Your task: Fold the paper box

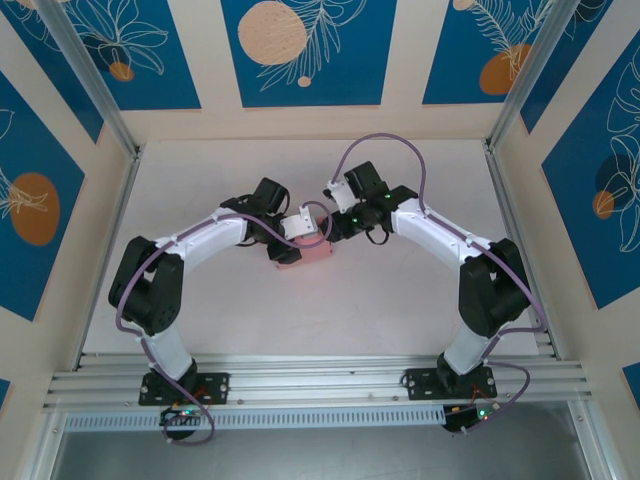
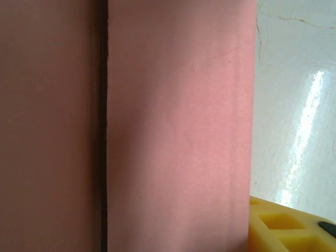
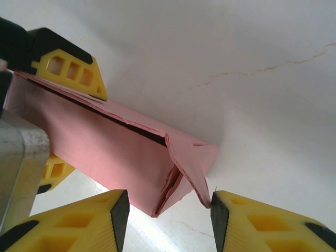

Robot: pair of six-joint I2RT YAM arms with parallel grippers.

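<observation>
Top view: the paper box (image 1: pixel 306 254) sits at the middle of the bench (image 1: pixel 400 300), where the two arms meet. Its long axis runs roughly left to right, with one end toward each arm. The left gripper (image 1: pixel 290 238) is over the box's left part, and its wrist housing covers some of the card. The right gripper (image 1: pixel 331 226) is just beside the box's right end. From up here I cannot tell how either pair of jaws stands.

Left wrist view: the pink card of the paper box (image 2: pixel 178 126) is pressed close to the lens. A dark seam (image 2: pixel 104 126) between two panels runs from top to bottom, and the box's right edge runs the same way. The long axis therefore stands upright in this picture. One yellow finger (image 2: pixel 283 228) shows at the lower right, against that edge, with bare white bench (image 2: pixel 294 105) beyond it.

Right wrist view: the paper box (image 3: pixel 110 152) slants from upper left to lower right. Its end with the folded flaps points down and right, toward the right gripper (image 3: pixel 168 210). The left gripper (image 3: pixel 63 123) has the far part of the box clamped, one yellow finger against each long side. The right jaws stand apart, holding nothing, and the lower corner of the flapped end reaches into the gap between them. The tip of one flap comes very near the right-hand finger (image 3: pixel 262 220); I cannot tell whether they touch.
</observation>
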